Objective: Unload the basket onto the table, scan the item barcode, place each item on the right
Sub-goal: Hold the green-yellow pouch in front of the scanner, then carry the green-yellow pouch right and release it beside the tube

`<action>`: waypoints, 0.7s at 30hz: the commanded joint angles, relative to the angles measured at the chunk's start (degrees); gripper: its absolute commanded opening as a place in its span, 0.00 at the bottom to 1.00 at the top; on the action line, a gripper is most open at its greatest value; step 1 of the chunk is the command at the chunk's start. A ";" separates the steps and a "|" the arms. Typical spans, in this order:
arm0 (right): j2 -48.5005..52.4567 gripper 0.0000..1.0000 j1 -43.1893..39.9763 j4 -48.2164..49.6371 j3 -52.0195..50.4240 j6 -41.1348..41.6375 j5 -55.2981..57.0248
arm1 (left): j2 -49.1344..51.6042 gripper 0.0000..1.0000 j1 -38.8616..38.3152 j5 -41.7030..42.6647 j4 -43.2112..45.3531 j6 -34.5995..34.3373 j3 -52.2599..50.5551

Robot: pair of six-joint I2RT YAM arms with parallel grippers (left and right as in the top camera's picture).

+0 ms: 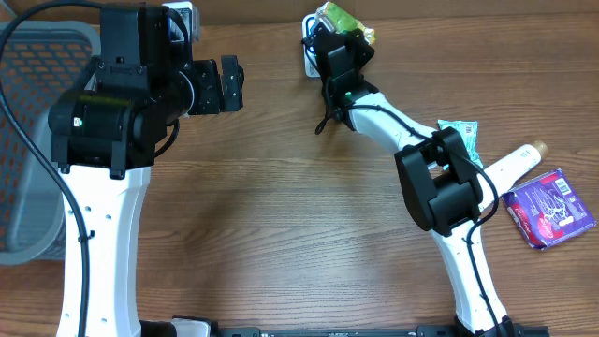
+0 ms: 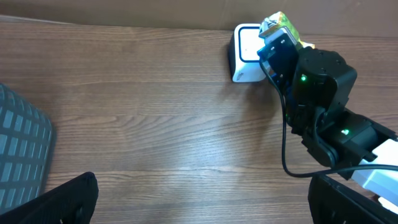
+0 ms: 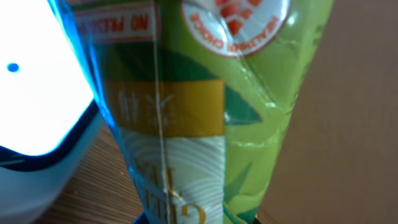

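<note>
We clamp our right gripper [image 1: 335, 30] on the green packet [image 3: 199, 112], scanner [image 2: 244, 56] just beside its left; left gripper [image 1: 228, 84] gapes empty.

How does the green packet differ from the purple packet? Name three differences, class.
Colour: the green packet is green and yellow, the purple packet purple.
Hold: the right gripper clamps the green packet; the purple packet lies loose on the table.
Place: the green packet is at the white scanner, the purple packet near the table's right edge.
Both are printed packets.
</note>
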 commanded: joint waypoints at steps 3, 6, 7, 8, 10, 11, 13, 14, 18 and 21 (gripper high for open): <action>-4.13 0.04 1.92 -1.25 1.25 0.42 0.76 | 0.17 0.99 0.22 -0.20 0.22 0.46 0.04; -7.41 0.04 3.04 -6.84 1.25 1.70 0.24 | 0.17 1.00 0.22 -0.20 0.24 0.46 0.04; -8.63 0.04 3.39 -9.31 1.25 3.10 -0.42 | 0.17 1.00 0.22 -0.20 0.22 0.46 0.04; -9.79 0.04 3.74 -11.67 1.25 4.66 -0.90 | 0.17 1.00 0.22 -0.20 0.22 0.46 0.04; -12.46 0.04 4.81 -17.94 1.25 8.57 -2.25 | 0.17 1.00 0.22 -0.20 0.22 0.46 0.04; -14.29 0.04 5.60 -21.81 1.25 11.67 -2.27 | 0.17 1.00 0.22 -0.20 0.22 0.46 0.04; -17.11 0.04 6.62 -27.43 1.25 18.47 -2.32 | 0.17 1.00 0.22 -0.20 0.22 0.46 0.04; -18.71 0.04 7.08 -30.32 1.25 23.45 -2.43 | 0.17 1.00 0.22 -0.20 0.22 0.46 0.04; -26.18 0.04 7.82 -43.19 1.25 45.86 -7.34 | 0.17 1.00 0.22 -0.20 0.22 0.46 0.04; -32.52 0.04 7.34 -53.62 1.25 61.40 -13.64 | 0.17 1.00 0.22 -0.20 0.22 0.46 0.04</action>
